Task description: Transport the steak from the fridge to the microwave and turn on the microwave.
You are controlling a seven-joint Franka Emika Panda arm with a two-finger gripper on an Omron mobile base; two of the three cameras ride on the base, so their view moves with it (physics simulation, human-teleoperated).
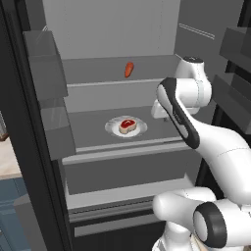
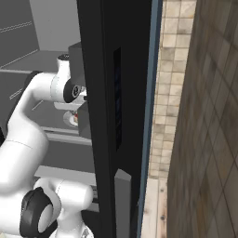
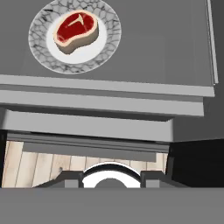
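Resting on a round plate [image 1: 126, 128] mid-shelf in the open fridge [image 1: 112, 73], the steak [image 1: 127, 125] shows in the left base view, an orange carrot [image 1: 129, 69] one shelf up. In the hand view it sits near the shelf's front edge (end effector state unclear).

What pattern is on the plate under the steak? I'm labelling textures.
The plate has a grey rim with dark crackle veining and a plain white centre; clearest in the hand view.

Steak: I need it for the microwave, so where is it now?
The steak lies on a round plate on the fridge's middle shelf, one shelf below the carrot, left of the arm.
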